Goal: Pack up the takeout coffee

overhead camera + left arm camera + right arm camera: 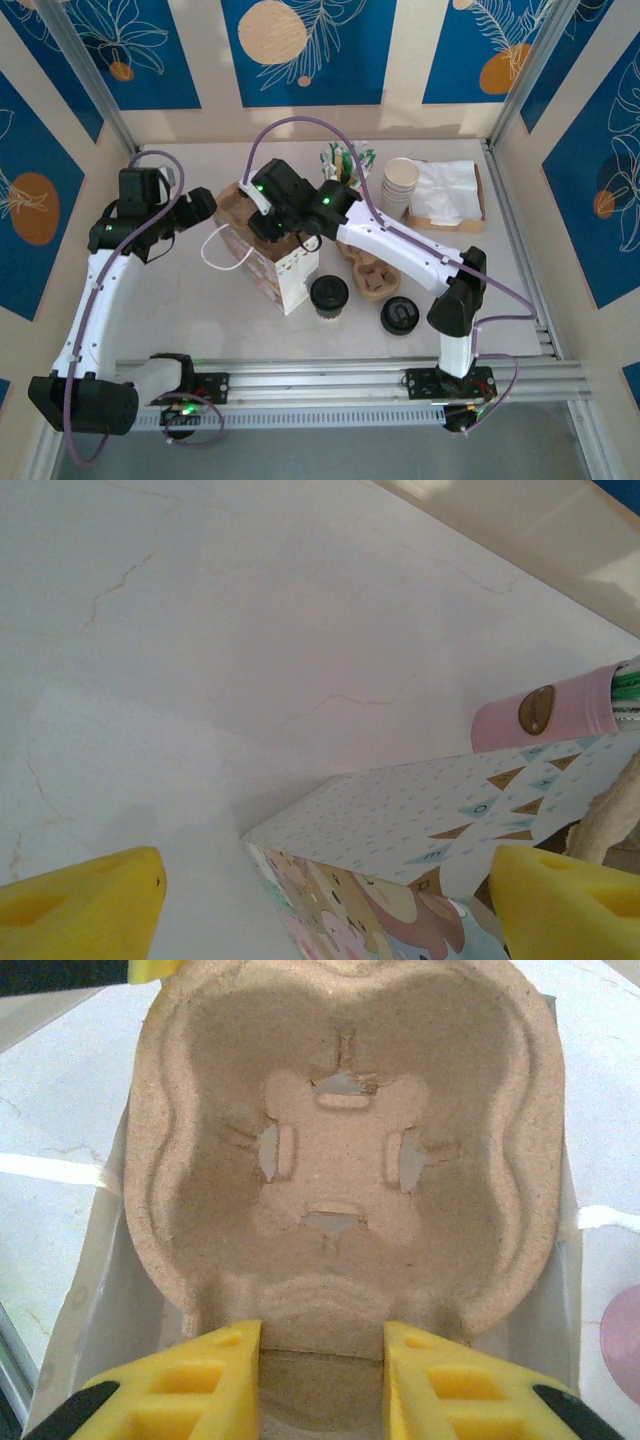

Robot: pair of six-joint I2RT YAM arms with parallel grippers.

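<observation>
1. The takeout coffee (329, 294), a pale cup under a round black lid, is standing upright on the worktop (190, 310). It is sitting on the near side of the right jaws, toward the arm bases, apart from both pairs of jaws and touched by neither.
2. The right jaws are gripping the rim of a pulp cup tray (340, 1160), with the yellow fingers (215, 1385) standing narrowly apart on either side of its edge. The tray is facing the wrist camera with its hollows, and pale bag walls are showing around it.
3. A patterned paper bag (288, 268) is sitting directly under the right jaws, just beside the coffee. Its white handle is looping out toward the left jaws.
4. The left jaws are standing wide open and holding nothing. In the left wrist view, a corner of the bag is lying between and beyond their yellow fingers (85, 900).
5. A second cup tray (368, 272) is lying on the worktop to the right of the right jaws, under the right arm and near the coffee. A black lid stack (399, 316) is sitting further right of the coffee.
6. Beyond the right jaws, stacked cream cups (402, 183) are standing beside a napkin box (448, 192). A pink holder (545, 712) is standing just past the bag.
</observation>
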